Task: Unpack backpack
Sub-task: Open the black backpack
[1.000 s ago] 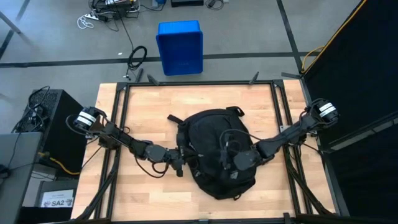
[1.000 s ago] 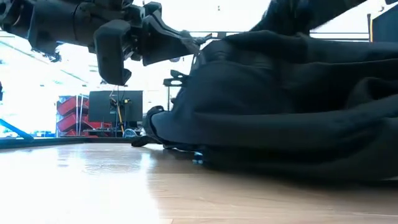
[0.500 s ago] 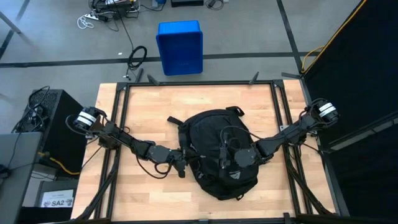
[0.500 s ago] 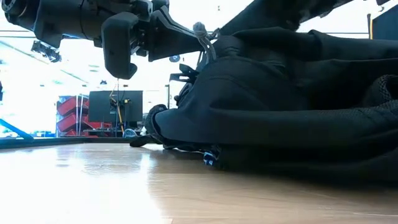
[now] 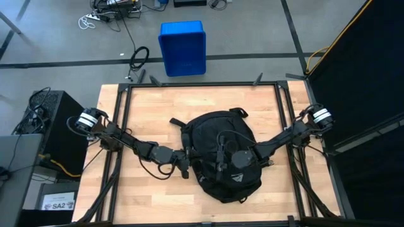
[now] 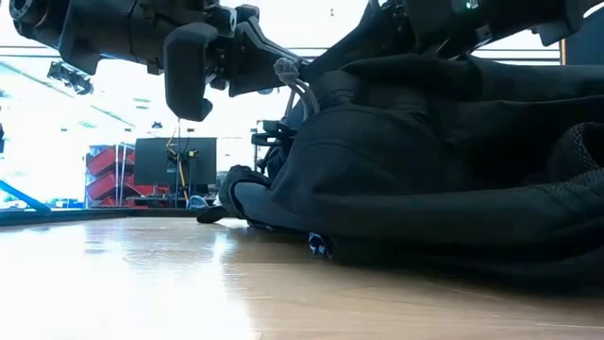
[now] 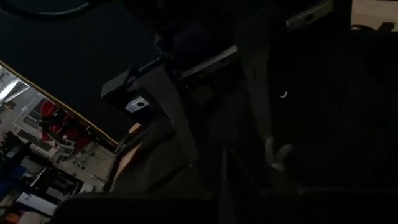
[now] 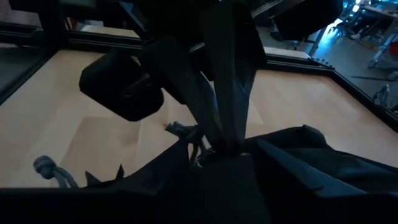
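Item one, near edge: we record a wide band of bare wooden table (image 5: 145, 208) along the near edge, running from the near left corner to just short of the backpack's lower end; the near right corner is likewise bare.

Item two, the backpack (image 5: 221, 135): black, rounded, lying flat slightly right of the table's centre. Its lower end stops short of the near edge and its top handle points to the far edge. Open board lies on both its flanks.

Item three, left gripper (image 5: 185, 168): at the backpack's left flank, raised above the board in the low view, fingers closed. It seems pinched on a strap or pull there, though we cannot tell for certain what it grips.

Item four, right gripper (image 5: 222, 165): over the backpack's middle, fingers partly apart; we cannot tell whether they hold fabric.

Item five, far edge: a clear strip of board between backpack and table frame.

Item six, beyond the table: a blue bin (image 5: 182, 48) on the floor.
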